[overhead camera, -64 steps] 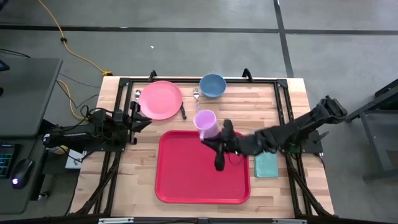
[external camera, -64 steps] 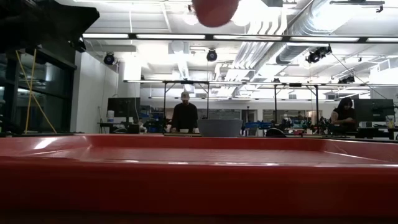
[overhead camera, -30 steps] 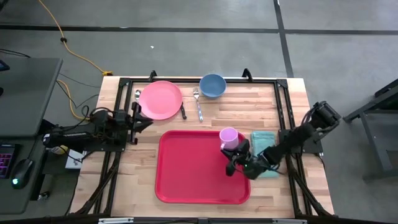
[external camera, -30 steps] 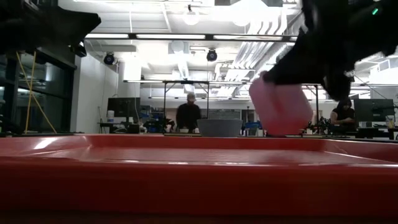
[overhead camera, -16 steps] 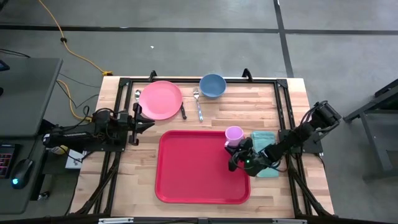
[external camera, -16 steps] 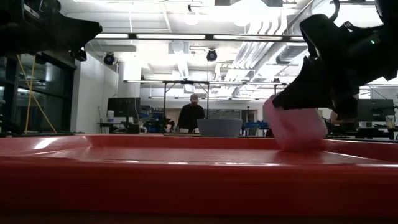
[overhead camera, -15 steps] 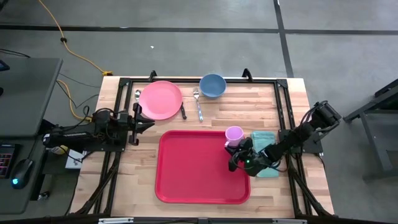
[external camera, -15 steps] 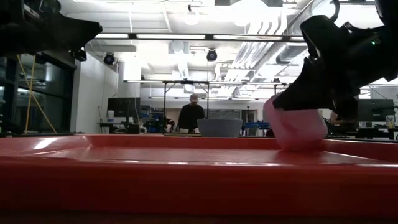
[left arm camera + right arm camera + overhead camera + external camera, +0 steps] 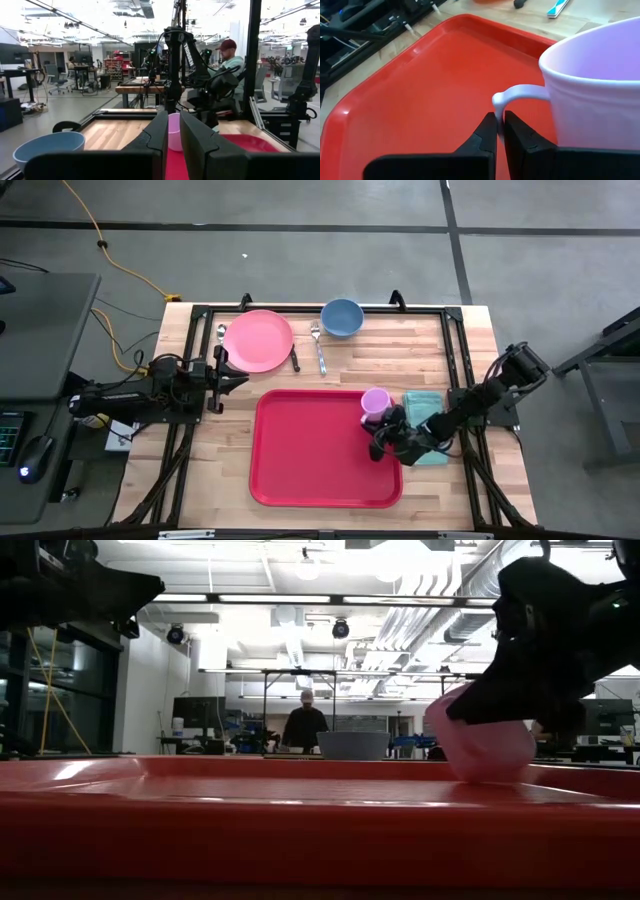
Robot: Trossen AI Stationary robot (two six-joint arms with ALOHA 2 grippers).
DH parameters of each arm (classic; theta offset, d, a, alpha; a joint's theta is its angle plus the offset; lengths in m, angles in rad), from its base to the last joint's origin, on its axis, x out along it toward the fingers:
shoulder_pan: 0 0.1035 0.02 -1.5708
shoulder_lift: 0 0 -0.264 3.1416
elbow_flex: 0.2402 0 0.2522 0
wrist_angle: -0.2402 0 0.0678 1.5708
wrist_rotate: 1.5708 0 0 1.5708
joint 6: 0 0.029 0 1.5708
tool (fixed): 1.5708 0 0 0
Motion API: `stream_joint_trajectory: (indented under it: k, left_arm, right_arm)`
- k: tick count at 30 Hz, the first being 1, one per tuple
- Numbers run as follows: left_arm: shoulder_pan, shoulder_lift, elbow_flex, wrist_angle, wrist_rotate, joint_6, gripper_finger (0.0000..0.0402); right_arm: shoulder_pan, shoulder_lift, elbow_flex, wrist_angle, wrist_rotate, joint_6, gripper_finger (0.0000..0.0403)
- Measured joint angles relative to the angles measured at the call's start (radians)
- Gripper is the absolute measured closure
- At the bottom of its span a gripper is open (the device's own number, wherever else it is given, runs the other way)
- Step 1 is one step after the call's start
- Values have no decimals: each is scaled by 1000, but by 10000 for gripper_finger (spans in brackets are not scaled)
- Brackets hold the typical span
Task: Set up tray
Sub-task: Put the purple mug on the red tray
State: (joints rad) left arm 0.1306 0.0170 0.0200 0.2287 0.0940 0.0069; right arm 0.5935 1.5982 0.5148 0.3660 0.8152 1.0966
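The red tray (image 9: 310, 455) lies on the wooden table, toward its near edge. A lilac mug (image 9: 375, 402) is at the tray's far right corner, a little tilted in the low view (image 9: 480, 745), its base down at the tray floor. My right gripper (image 9: 379, 421) is just on the mug's near side, shut on its handle. My left gripper (image 9: 238, 374) waits at the table's left side above the wood, its fingers (image 9: 160, 135) a narrow gap apart with nothing between them. My right gripper pinches the mug's loop handle (image 9: 506, 95) between its two fingertips (image 9: 490, 127), at the handle's outer bend. The fingers come from the table's near right, slanting down. The mug stands mouth up, slightly tilted; whether its base rests on the tray cannot be told.
A pink plate (image 9: 258, 340), a spoon (image 9: 220, 332), a knife (image 9: 295, 360), a fork (image 9: 318, 348) and a blue bowl (image 9: 342, 317) lie along the far edge. A teal cloth (image 9: 430, 442) lies right of the tray. People are in the room beyond.
My right gripper has sunk with the mug, carrying it a little toward the table's right edge. The mug has come down from above the tray to the tray floor at the far right corner. The gripper has stayed shut on the handle.
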Motion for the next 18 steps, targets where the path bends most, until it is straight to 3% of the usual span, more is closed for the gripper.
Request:
stream_joint_trajectory:
  k: [7,18]
  left_arm:
    - [0,0,0,0,-2,15,323]
    - [0,0,0,0,-2,15,323]
  right_arm:
    - [9,0,0,-17,-21,11,377]
    - [0,0,-1,-30,-36,1,298]
